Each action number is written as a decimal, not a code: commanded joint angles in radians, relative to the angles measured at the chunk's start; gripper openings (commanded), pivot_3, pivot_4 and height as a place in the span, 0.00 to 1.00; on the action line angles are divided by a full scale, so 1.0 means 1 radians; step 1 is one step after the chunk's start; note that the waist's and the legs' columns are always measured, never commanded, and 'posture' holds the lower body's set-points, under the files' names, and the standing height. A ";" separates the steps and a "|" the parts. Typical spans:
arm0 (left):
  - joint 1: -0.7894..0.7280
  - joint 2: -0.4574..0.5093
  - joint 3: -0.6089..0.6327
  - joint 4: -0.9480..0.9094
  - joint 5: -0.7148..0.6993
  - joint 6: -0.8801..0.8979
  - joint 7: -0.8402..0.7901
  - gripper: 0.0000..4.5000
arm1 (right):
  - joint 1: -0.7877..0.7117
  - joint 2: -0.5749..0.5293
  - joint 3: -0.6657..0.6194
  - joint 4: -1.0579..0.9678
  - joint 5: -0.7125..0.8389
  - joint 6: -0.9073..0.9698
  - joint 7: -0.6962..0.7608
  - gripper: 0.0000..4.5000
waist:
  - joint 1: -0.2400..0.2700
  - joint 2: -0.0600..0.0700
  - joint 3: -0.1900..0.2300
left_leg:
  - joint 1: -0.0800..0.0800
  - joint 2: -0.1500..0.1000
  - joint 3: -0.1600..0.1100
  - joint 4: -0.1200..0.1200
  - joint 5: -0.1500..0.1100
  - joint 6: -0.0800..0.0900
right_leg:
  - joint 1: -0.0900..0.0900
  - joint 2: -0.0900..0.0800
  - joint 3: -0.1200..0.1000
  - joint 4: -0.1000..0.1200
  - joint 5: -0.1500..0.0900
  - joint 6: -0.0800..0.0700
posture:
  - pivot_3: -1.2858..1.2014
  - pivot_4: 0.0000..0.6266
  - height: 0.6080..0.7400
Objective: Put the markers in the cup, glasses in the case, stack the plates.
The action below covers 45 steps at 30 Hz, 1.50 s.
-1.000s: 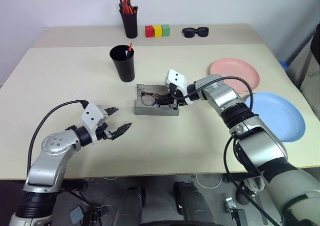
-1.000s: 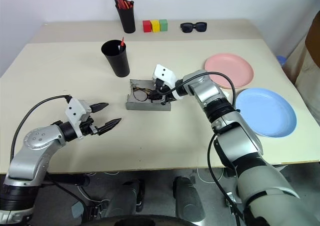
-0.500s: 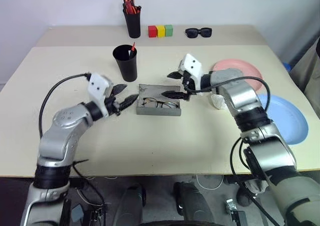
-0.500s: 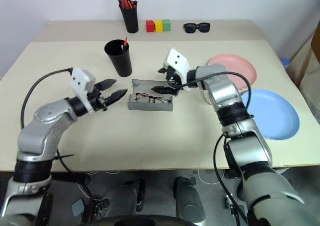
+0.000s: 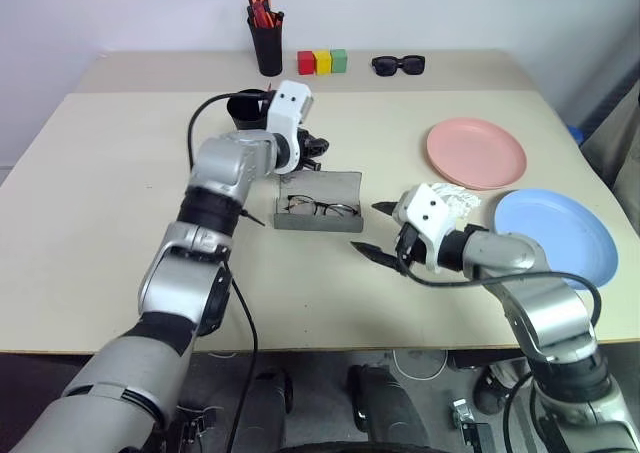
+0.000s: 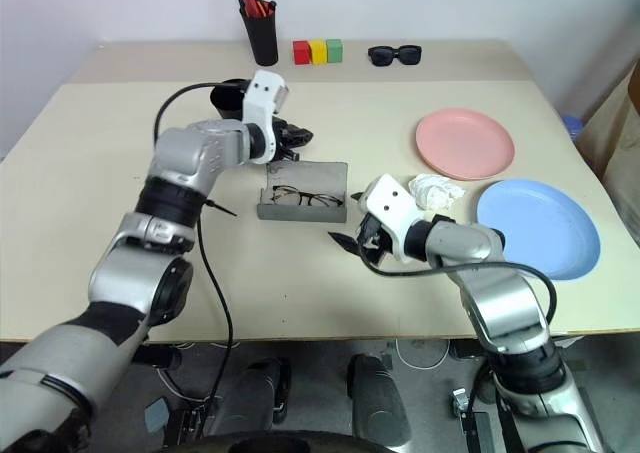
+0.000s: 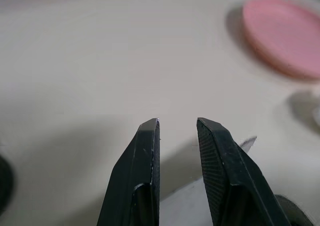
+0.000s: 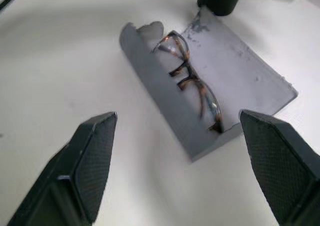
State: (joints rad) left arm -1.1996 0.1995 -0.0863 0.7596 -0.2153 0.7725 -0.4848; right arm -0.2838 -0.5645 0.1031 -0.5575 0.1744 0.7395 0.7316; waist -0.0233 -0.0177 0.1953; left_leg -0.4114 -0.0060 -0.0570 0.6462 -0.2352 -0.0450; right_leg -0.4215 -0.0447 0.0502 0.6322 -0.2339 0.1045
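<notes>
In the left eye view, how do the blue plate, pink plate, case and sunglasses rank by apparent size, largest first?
1. blue plate, though it is nearer the camera, so its lead over the pink one may be only apparent
2. pink plate
3. case
4. sunglasses

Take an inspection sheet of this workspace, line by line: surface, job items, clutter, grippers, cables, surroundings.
Surface: beige table, nothing spilled.
Job's things: glasses lie in the open grey case; pink plate and blue plate side by side, not stacked; black cup partly behind the left arm; markers stand in a second cup at the back.
Clutter: coloured blocks, sunglasses, crumpled white wad by the plates.
Grippers: left gripper at the case's far edge, jaws slightly apart, empty; right gripper off the case's front right corner, jaws wide, empty.
Cables: black cable loops off the left arm.
Surroundings: plain wall behind.
</notes>
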 commanded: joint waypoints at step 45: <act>-0.188 0.018 0.051 0.477 0.215 -0.177 -0.215 0.26 | 0.051 0.024 0.053 -0.008 0.011 -0.067 -0.128 0.88 | 0.006 -0.001 0.001 | 0.000 0.000 -0.001 0.001 0.000 0.000 | 0.000 0.000 0.000 0.001 0.000 0.000 | 0.52 0.24 1.00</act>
State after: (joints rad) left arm -1.3627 0.2080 -0.0252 1.2577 -0.0084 0.5863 -0.6598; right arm -0.2339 -0.5489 0.1625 -0.5242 0.1802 0.6882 0.6120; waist -0.0170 -0.0187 0.1958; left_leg -0.4118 -0.0063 -0.0577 0.6467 -0.2352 -0.0450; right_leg -0.4213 -0.0449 0.0501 0.6328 -0.2339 0.1047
